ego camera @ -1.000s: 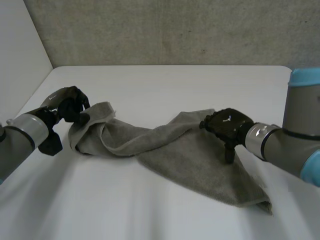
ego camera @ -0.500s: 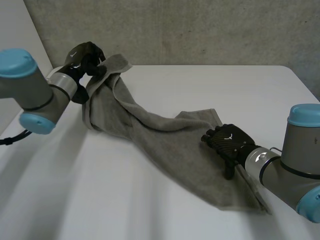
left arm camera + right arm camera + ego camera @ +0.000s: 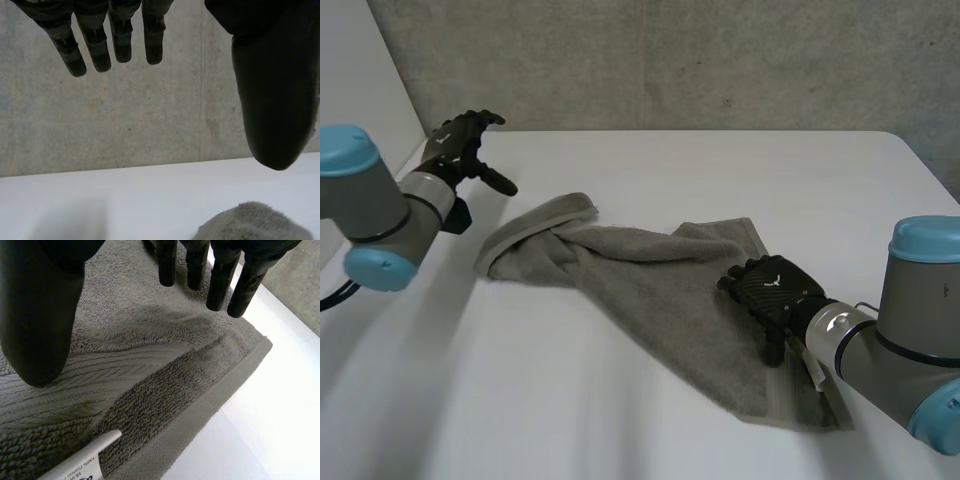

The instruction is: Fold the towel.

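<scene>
While my left hand (image 3: 458, 152) hangs in the upper left of the frame, its fingers are straight and spread and it holds nothing. It is clear of the bench (image 3: 720, 170) and well apart from the cloth. Just right of it and lower, at left centre, lies the bunched, rolled end of the towel (image 3: 650, 280). From there the cloth runs twisted toward the middle and spreads flatter into the lower right.

My right hand (image 3: 770, 290) sits there on the towel's flat part, near its hemmed edge. Its fingers are straight and not closed on anything; I cannot tell how hard they press. A white label (image 3: 75, 465) sticks out of the hem under my palm.

I judge the step to be opening the cloth out before any fold. To do it well I should keep my right hand flat as an anchor. My left should come down on the rolled end, pinch the hem itself and not a wad, and draw it away until the twist is gone.

As for containers, nothing holds the towel; it lies straight on the bench.
</scene>
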Robot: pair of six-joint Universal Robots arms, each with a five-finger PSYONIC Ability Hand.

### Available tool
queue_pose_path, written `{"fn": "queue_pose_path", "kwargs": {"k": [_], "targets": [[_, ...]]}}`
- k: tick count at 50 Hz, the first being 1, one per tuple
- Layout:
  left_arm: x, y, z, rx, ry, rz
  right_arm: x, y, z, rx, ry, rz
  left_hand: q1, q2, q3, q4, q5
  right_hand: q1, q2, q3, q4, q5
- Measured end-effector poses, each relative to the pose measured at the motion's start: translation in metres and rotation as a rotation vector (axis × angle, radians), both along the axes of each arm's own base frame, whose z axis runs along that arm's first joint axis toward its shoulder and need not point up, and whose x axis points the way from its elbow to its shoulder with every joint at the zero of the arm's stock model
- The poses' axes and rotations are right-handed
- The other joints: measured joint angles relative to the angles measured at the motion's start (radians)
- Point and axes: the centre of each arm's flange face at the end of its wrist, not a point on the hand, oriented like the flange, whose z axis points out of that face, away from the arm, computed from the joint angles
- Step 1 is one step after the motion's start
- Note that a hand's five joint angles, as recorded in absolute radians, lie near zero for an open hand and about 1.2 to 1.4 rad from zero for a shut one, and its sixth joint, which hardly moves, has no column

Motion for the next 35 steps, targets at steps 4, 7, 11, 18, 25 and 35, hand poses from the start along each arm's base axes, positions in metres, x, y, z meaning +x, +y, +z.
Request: {"fn": "queue_pose_path", "kwargs": {"k": [4, 7, 11, 18, 25, 35], "targets": [[0.003, 0.023, 0.012, 0.017, -0.005, -0.028, 0.000, 0.000, -0.001, -0.006, -0.001, -0.002, 0.000, 0.000, 0.000, 0.000, 0.004, 0.000, 0.000, 0.000, 0.000, 0.000], [0.002, 0.042, 0.016, 0.038, -0.009, -0.074, 0.000, -0.001, -0.001, -0.012, 0.000, -0.006, 0.000, 0.002, 0.001, 0.000, 0.014, 0.000, 0.000, 0.000, 0.000, 0.000], [-0.002, 0.069, 0.013, 0.076, -0.022, -0.154, -0.001, -0.002, -0.001, -0.021, 0.002, -0.015, 0.069, 0.079, 0.077, 0.064, 0.110, 0.000, 0.000, 0.000, 0.000, 0.000], [-0.008, 0.102, -0.007, 0.120, -0.118, -0.252, -0.001, -0.004, -0.001, -0.031, 0.004, -0.025, 0.205, 0.219, 0.218, 0.208, 0.251, 0.000, 0.000, 0.000, 0.000, 0.000], [-0.012, 0.111, -0.039, 0.112, -0.313, -0.297, -0.001, -0.004, -0.003, -0.028, 0.005, -0.025, 0.425, 0.435, 0.431, 0.423, 0.457, 0.000, 0.000, 0.000, 0.000, 0.000], [-0.019, 0.102, -0.066, 0.104, -0.410, -0.317, -0.001, -0.004, -0.006, -0.022, 0.008, -0.025, 0.430, 0.439, 0.435, 0.424, 0.464, 0.000, 0.000, 0.000, 0.000, 0.000]]}}
